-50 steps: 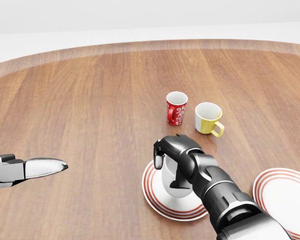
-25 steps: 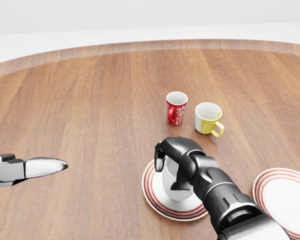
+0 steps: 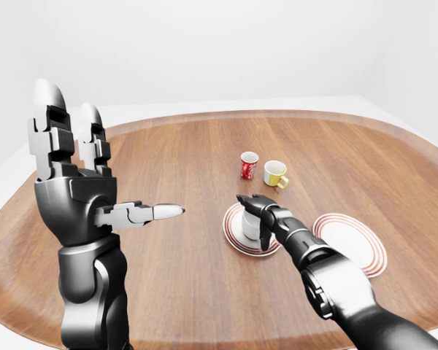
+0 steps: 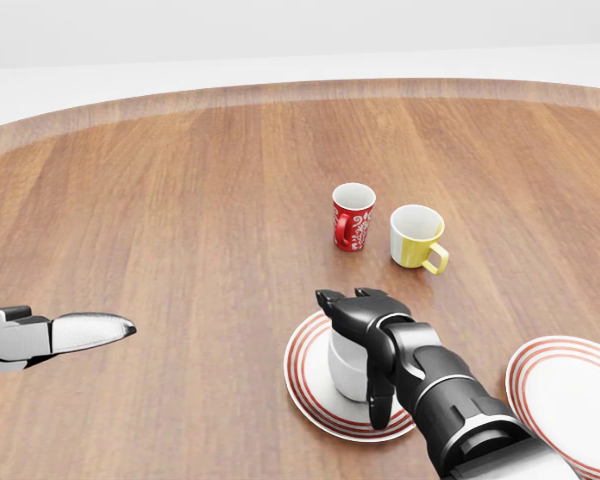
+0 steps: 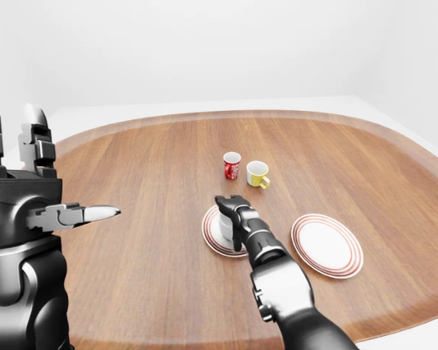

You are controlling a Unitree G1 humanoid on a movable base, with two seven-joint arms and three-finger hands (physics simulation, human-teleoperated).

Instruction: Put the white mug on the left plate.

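The white mug stands upright on the left plate, a white plate with red rings, at the lower middle of the head view. My right hand is open. Its fingers are spread over and beside the mug's right side and do not close round it. The hand hides part of the mug. My left hand is open and empty, held up at the left of the left-eye view, far from the plate.
A red patterned mug and a yellow mug stand above the left plate in the head view. A second ringed plate lies at the lower right. All rest on a round wooden table.
My right hand has opened its fingers off the white mug, which has come down to rest on the left plate. The left hand has not moved.
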